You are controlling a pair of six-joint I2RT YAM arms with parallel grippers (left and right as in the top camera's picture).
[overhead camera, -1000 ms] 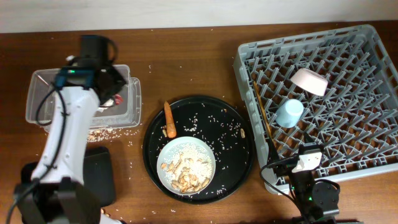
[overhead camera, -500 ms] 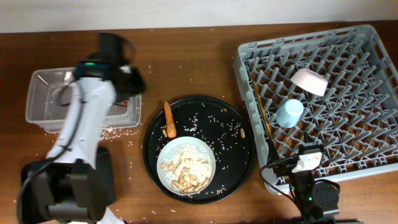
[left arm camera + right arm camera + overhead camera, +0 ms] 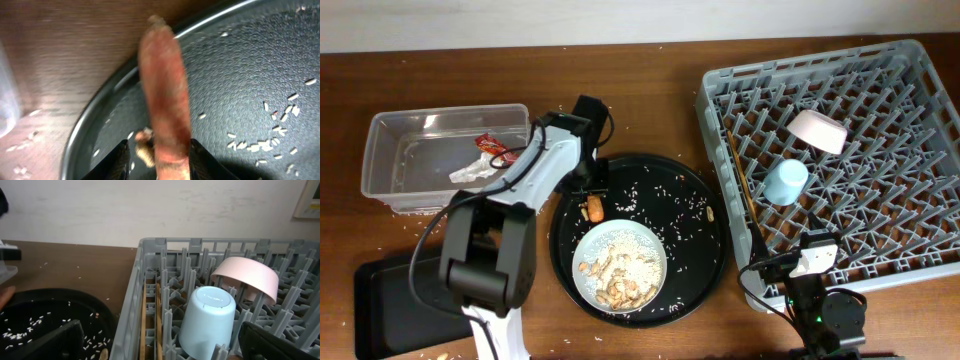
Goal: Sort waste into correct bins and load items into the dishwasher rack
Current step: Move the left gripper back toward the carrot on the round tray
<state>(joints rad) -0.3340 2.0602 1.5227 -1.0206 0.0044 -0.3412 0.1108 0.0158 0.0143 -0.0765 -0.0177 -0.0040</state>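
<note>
Left wrist: left jaws open astride the carrot (image 3: pixel 162 90), ungripped, so waste sorting next calls for closing and lifting; right jaws wide open, empty.

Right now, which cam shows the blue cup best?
Right wrist: the light-blue cup is close and side-on, base up in the dishwasher rack. Overhead shows the cup small, from above. Left wrist doesn't show it.
</note>
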